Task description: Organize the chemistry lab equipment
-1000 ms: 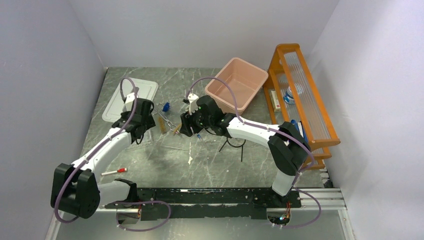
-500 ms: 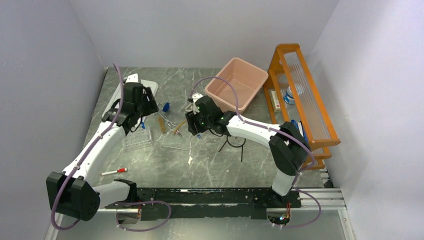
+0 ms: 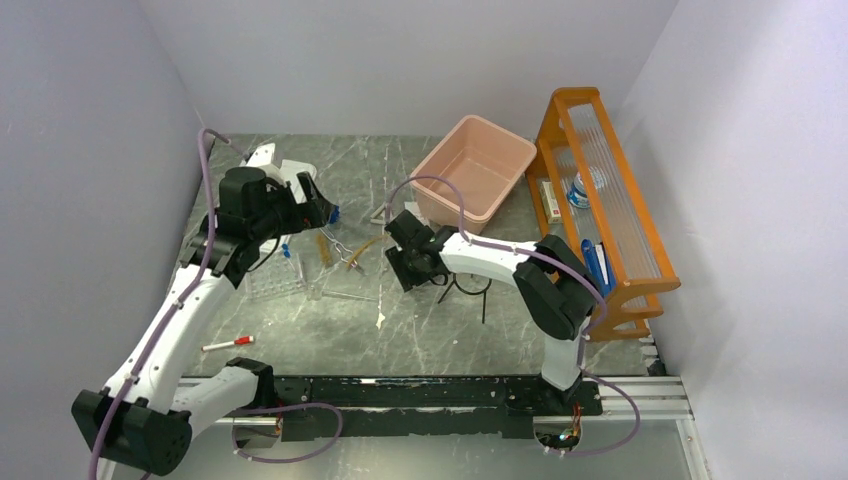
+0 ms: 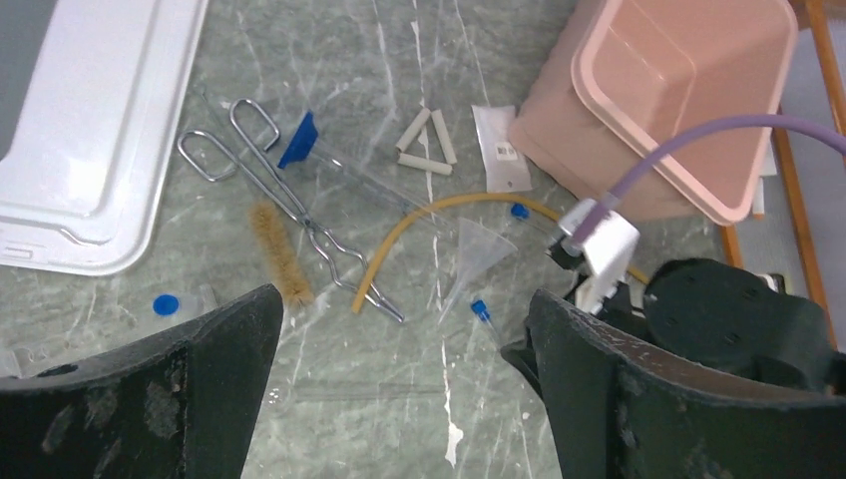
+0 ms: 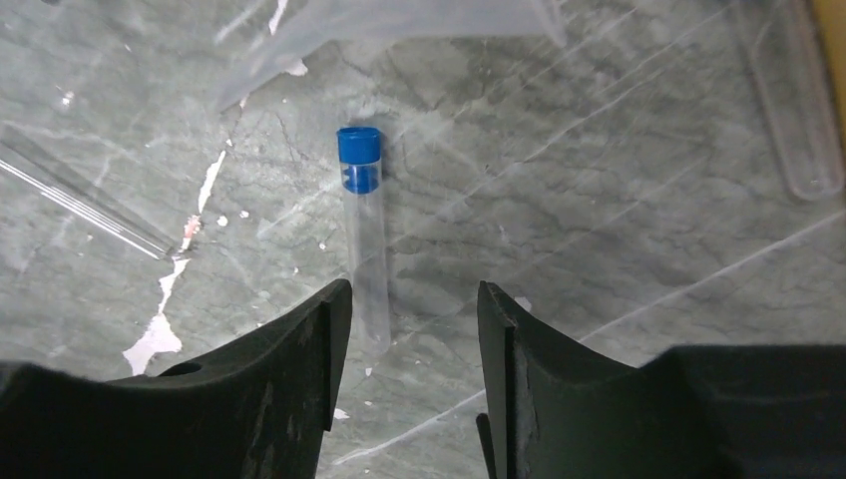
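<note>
Equipment is lying scattered over the marbled surface (image 3: 430, 325) as I'm looking in. I'm holding the left end effector (image 4: 399, 399) above the clutter, its jaws spread wide with nothing between them. Under it I'm seeing the metal tongs (image 4: 294, 205) lying just beside the brown brush (image 4: 277, 254). The amber tubing (image 4: 419, 213) is curving past a clear funnel (image 4: 477, 249), and the white triangle (image 4: 427, 143) is sitting near the pink bin (image 4: 688, 100). A long blue-capped tube (image 4: 299, 140) is lying next to the tongs' loops, with a white tray (image 4: 90, 130) at the picture's left.

The right end effector (image 5: 411, 329) is hanging low over the surface, jaws partly apart and gripping nothing. A blue-capped clear tube (image 5: 363, 239) is lying flat on the stone, its closed end reaching in between the fingers (image 5: 269, 389). It is lying closer to the finger on the picture's left, and I cannot tell whether it is touching it. A glass rod (image 5: 90, 205) is lying off to that same side.

From overhead, the black wire ring (image 3: 470, 290) is sitting just beside the right arm, and the red-capped marker (image 3: 228, 344) is lying well apart, near the left arm.
</note>
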{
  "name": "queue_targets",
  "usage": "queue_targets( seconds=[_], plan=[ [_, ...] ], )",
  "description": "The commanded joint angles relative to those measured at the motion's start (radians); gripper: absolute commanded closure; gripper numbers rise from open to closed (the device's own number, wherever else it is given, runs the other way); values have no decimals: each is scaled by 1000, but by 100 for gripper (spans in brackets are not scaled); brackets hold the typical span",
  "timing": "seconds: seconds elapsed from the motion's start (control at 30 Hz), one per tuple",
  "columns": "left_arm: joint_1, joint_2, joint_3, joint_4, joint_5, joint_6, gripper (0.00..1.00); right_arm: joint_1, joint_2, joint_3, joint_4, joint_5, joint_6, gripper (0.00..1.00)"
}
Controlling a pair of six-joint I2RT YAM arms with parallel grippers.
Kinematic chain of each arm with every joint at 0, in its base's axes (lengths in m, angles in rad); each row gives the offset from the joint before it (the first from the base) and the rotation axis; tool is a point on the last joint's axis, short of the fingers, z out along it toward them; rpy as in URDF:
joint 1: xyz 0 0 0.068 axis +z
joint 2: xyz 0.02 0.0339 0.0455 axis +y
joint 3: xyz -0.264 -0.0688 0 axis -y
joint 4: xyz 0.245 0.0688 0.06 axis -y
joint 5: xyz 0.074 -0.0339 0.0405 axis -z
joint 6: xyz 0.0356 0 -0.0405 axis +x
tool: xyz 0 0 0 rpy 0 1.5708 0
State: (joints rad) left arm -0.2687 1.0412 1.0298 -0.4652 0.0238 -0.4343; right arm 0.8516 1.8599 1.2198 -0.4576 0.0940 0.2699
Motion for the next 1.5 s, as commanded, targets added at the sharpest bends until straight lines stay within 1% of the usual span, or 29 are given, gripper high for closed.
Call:
queue_targets(
  seconds=[0.0, 0.13, 0.27, 0.33, 0.5, 0.6, 0.63, 0.77, 0.87, 0.97, 1.07, 1.13, 1.23, 1.3, 1.4, 1.47],
  plan=[
    [8, -51, -33, -45, 89, -8, 3, 16, 25, -5, -2, -11, 21, 48],
    [8, -78, -45, -59, 106, -6, 3, 29, 46, 6, -4, -14, 40, 48],
    [8, -95, -51, -86, 137, -23, 2, 44, 66, 11, -23, 12, 65, 54],
    [8, -112, -63, -89, 144, -37, 2, 50, 70, 4, -18, 17, 69, 61],
    [8, -147, -83, -114, 129, -42, 2, 56, 69, -29, 22, -2, 53, 82],
    [8, -162, -101, -127, 145, -53, 2, 60, 53, -62, 70, -17, 25, 90],
    [8, -169, -108, -125, 162, -62, 2, 65, 40, -71, 87, -13, 10, 92],
    [9, -192, -131, -113, 221, -115, 2, 85, -64, -124, 176, -18, -24, 93],
    [8, -200, -120, -140, 225, -194, 8, 93, -193, -180, 270, -57, -42, 93],
    [8, -206, -122, -142, 256, -280, 9, 95, -319, -237, 356, -102, -47, 92],
    [8, -205, -133, -116, 339, -350, 10, 95, -433, -289, 446, -178, -69, 92],
    [8, -201, -145, -74, 420, -385, 12, 96, -494, -309, 488, -226, -95, 92],
    [8, -182, -147, -14, 544, -415, 16, 96, -558, -314, 518, -262, -116, 91],
    [8, -169, -137, 2, 598, -413, 17, 96, -580, -303, 520, -287, -130, 91],
    [8, -134, -124, -14, 653, -400, 18, 96, -589, -278, 501, -332, -152, 91],
    [7, -106, -139, 15, 730, -410, 18, 96, -583, -257, 479, -365, -168, 91]
  ],
)
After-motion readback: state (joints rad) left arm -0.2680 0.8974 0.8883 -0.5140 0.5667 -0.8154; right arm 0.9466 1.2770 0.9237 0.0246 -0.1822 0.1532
